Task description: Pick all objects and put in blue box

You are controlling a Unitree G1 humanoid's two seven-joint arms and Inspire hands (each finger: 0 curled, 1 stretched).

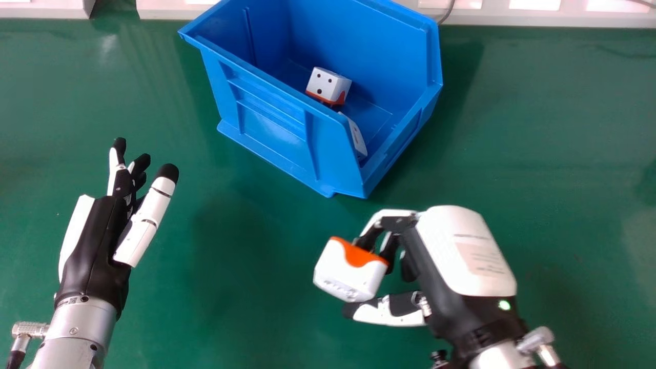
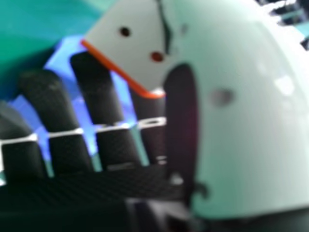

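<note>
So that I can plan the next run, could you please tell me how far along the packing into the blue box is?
Two pieces look done: a dotted block and a white piece lie inside the blue box. In hand is a white-and-orange block, held by the right hand outside the box. What visibly remains is getting that block in.
</note>
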